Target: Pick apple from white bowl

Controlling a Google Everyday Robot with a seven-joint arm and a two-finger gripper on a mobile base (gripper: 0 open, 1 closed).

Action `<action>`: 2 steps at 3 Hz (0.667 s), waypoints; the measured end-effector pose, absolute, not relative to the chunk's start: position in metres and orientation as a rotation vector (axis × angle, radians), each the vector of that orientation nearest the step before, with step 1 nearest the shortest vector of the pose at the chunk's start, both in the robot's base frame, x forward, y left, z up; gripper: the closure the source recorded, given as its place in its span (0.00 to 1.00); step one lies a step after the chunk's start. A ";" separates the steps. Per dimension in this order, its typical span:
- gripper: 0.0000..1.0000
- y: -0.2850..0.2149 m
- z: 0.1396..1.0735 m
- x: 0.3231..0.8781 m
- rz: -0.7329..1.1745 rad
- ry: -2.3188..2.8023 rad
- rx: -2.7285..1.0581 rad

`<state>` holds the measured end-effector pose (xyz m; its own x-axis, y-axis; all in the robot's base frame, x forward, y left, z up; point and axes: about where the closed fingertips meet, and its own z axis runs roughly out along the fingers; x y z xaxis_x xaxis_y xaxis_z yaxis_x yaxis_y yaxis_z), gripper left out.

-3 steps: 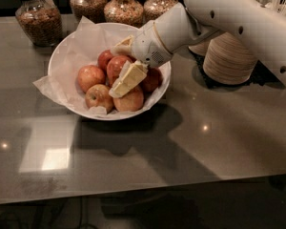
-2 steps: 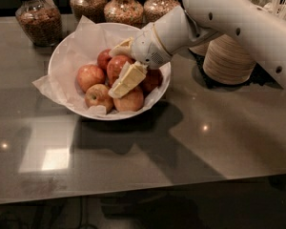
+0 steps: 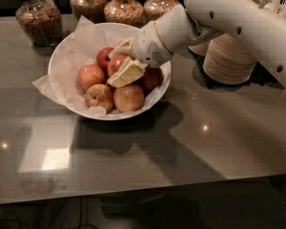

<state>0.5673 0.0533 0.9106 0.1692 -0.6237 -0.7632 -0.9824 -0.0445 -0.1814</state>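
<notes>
Near the table's (image 3: 190, 151) far edge, the gripper (image 3: 112, 70) reaches into the white bowl (image 3: 156, 96), spread around the apple (image 3: 117, 63); clamping and lifting remain.

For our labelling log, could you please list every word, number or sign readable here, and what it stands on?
None can be read: the jars, the white bowl, the stacked paper bowls and the arm show no legible text. The pincer, over the apples in the bowl, bears none either.
</notes>
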 end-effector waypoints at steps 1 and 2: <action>0.92 0.053 0.911 0.567 0.653 1.532 -1.750; 1.00 0.053 0.911 0.567 0.653 1.532 -1.750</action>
